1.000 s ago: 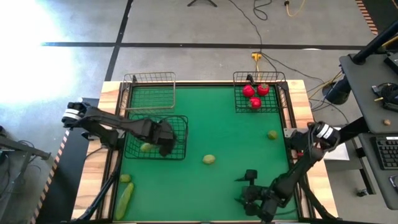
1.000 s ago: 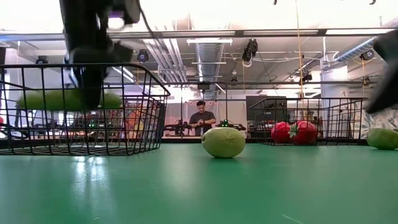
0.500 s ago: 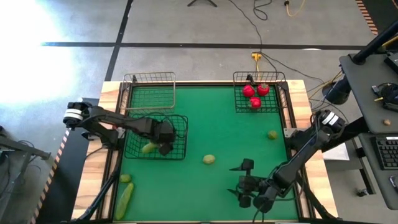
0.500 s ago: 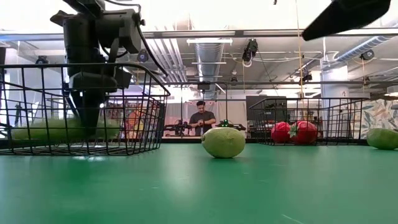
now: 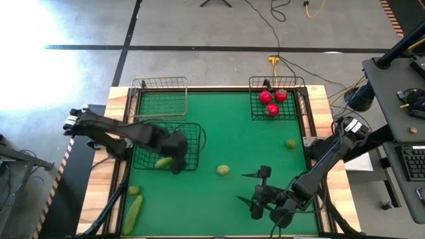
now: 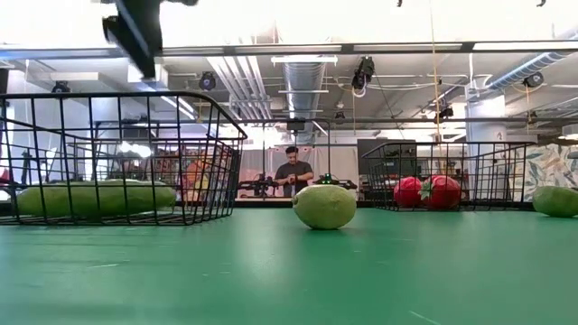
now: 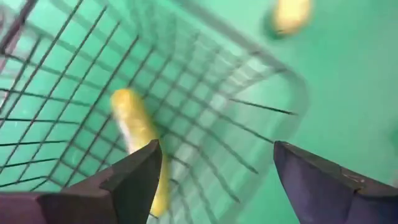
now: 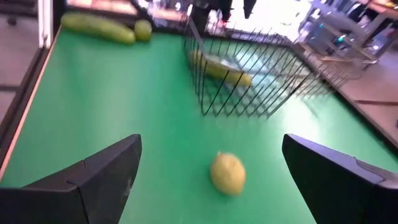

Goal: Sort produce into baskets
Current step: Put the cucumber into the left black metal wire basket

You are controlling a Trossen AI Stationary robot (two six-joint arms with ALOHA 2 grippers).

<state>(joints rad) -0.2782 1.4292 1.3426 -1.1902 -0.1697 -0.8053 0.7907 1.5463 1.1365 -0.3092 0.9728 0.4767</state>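
Observation:
A light-green cucumber [image 5: 161, 161] lies on the floor of the near black basket [image 5: 192, 133]; the left wrist view shows this cucumber [image 7: 138, 140] too. My left gripper [image 7: 216, 149] hangs open above it, over the basket's near right corner [image 5: 176, 158]. My right gripper [image 5: 256, 194] stands open near the front edge, pointing at a lime [image 8: 227, 173] in mid-table [image 5: 223, 170]. Three red tomatoes [image 5: 272, 101] sit in the far right black basket [image 5: 294, 83]. The tan basket [image 5: 159, 85] stands at the far left.
A second lime [image 5: 291, 143] lies near the right edge. A third lime [image 5: 135, 190] and another cucumber [image 5: 133, 212] lie at the near left corner. Open green mat lies between the baskets. A person [image 6: 293, 171] stands in the room beyond the table.
My left gripper has opened and let go of the cucumber, which has dropped and now lies flat on the basket floor. The gripper has then risen above the basket. My right gripper has shifted a little toward the table's left, toward the middle lime.

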